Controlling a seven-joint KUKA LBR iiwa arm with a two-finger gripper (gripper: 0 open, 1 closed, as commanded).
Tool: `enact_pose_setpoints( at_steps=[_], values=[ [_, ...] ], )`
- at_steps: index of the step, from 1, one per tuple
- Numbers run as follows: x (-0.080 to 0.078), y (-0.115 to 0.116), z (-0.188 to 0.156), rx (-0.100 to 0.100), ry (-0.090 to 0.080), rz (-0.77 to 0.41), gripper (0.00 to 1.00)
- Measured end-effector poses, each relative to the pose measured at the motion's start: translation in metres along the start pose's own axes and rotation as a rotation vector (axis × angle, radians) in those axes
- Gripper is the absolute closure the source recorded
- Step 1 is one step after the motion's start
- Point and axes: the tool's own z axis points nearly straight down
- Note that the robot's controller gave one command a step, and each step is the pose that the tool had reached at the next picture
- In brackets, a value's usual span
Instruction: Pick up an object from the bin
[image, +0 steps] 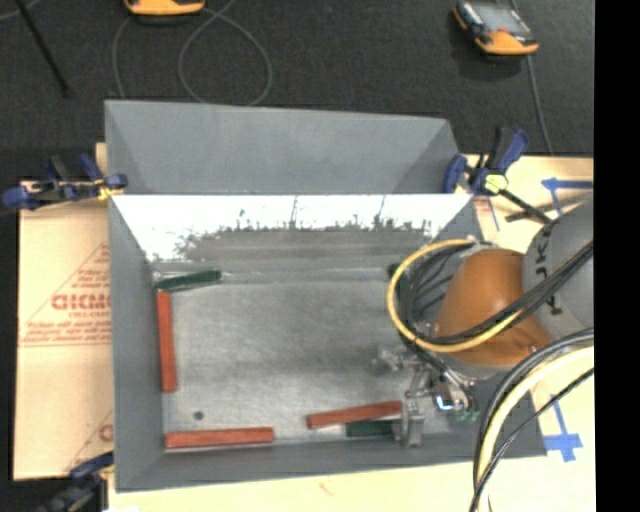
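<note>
The gripper (412, 428) is low in the near right corner of the bin (300, 150). Its tip is at the right end of a short green stick (368, 430). That stick lies flat by the near wall, right next to a red stick (352, 415). I cannot tell if the gripper is spread or pressed together, or if it touches the green stick. Another red stick (219, 437) lies near left. A long red one (167, 340) lies by the left wall, with a green one (188, 282) at its far end.
</note>
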Motion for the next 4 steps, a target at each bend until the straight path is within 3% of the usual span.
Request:
enact_pose_setpoints(
  at_steps=[1,3,4],
  values=[
    [0.002,-0.002,0.0,-0.001,0.01,-0.002,1.0],
    [0.002,-0.002,0.0,0.0,0.01,-0.006,1.0],
    [-0.023,-0.018,-0.144,0.001,0.005,-0.086,1.0]
  ],
)
